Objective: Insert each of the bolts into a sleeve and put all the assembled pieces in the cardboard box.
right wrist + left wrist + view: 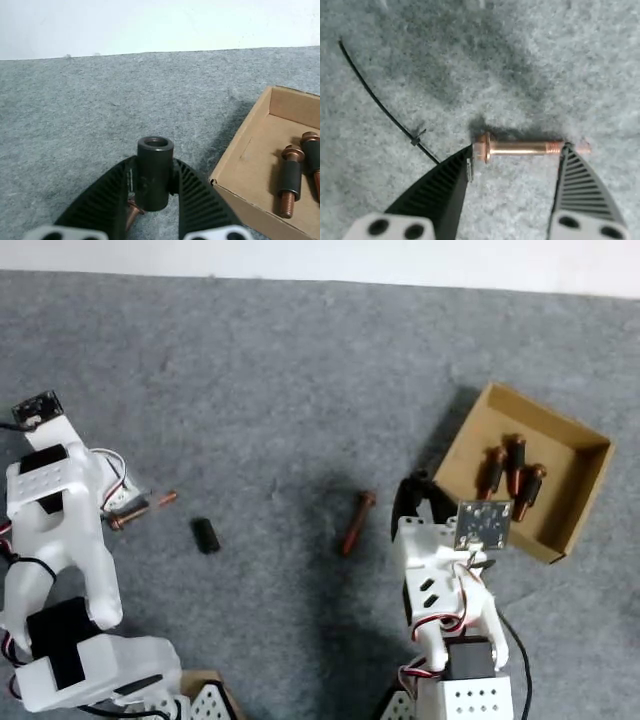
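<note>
On the grey tabletop [300, 370], the left claw [517, 156] stands with its fingers apart, set along the near bolt [520, 147]. One fingertip is at the flanged head and the other at the threaded end. This bolt lies flat, just beside the left arm in the high view, and a thin black cable [380, 105] trails across the felt nearby. A loose sleeve [205, 535] lies a little further in. The middle bolt [357, 522] rests between that sleeve and the right arm.

The right claw [154, 162] is clamped on a black sleeve [155, 175], held upright with its bore facing up (a copper shank peeps out below one finger). In the high view this claw sits just beside the box [545, 435], near its left corner. Three finished pieces [515, 472] lie side by side inside the box, each a bolt with a dark sleeve on its shank.
</note>
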You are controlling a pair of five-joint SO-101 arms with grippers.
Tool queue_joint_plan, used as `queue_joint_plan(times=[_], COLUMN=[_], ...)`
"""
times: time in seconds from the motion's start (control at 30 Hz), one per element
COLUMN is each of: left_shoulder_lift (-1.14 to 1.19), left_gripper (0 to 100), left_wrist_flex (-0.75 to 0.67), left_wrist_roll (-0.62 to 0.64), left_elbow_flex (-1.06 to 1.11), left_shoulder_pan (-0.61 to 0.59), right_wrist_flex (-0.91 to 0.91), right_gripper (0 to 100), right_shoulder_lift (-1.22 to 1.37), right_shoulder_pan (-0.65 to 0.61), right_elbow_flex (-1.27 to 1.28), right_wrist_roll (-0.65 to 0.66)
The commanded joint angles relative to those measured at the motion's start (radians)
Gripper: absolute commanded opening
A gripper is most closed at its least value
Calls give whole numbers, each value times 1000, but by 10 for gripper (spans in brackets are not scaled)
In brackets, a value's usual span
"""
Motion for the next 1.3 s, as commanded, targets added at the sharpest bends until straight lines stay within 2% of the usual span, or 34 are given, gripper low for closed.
queue_joint_plan(times=[0.0,0.2,0.27,0.33,0.83,1.17,1.27], left_shoulder_lift=[-45,-45,-45,-45,-35,-35,-35], left_gripper=[259,259,259,259,259,259,259], left_wrist_flex=[49,64,64,64,57,-293,-356], left_wrist_roll=[127,631,744,804,833,833,833], left_elbow_flex=[-51,-61,-54,-54,36,217,240], left_shoulder_pan=[12,79,94,97,120,117,110], right_wrist_flex=[-2,-1,-1,-1,-2,-2,-2], right_gripper=[9,9,9,9,9,9,9], right_shoulder_lift=[-13,-13,-13,-13,-13,-13,-13], right_shoulder_pan=[-12,-12,-12,-12,-12,-12,-12], right_elbow_flex=[110,110,110,110,110,110,110], right_wrist_roll=[12,12,12,12,12,12,12])
